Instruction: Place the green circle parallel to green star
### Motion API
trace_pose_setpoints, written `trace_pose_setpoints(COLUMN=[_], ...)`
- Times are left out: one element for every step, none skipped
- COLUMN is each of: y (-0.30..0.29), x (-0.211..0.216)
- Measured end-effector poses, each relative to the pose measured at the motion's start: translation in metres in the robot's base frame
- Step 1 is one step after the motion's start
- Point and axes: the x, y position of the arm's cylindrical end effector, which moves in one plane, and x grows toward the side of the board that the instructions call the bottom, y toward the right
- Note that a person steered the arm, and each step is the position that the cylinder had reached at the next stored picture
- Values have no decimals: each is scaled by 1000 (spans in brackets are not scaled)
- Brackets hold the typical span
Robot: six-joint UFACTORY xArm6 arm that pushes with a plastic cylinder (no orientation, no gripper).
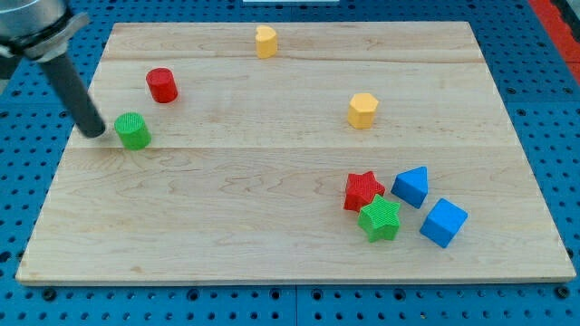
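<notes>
The green circle (133, 130) lies on the wooden board (227, 226) at the view's left. My tip (93, 131) rests just left of it, close to or touching its side. The green star (379, 218) lies at the lower right, pressed against the red star (363, 191) above it.
A red cylinder (162, 84) sits above and right of the green circle. A yellow block (265, 41) is near the top edge, a yellow hexagon (362, 110) at centre right. A blue triangle (411, 186) and a blue cube (443, 222) lie right of the stars.
</notes>
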Motion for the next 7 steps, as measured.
trace_pose_setpoints(y=[83,75,75,159,135,93,133], x=[3,31,39,44,62,57,86])
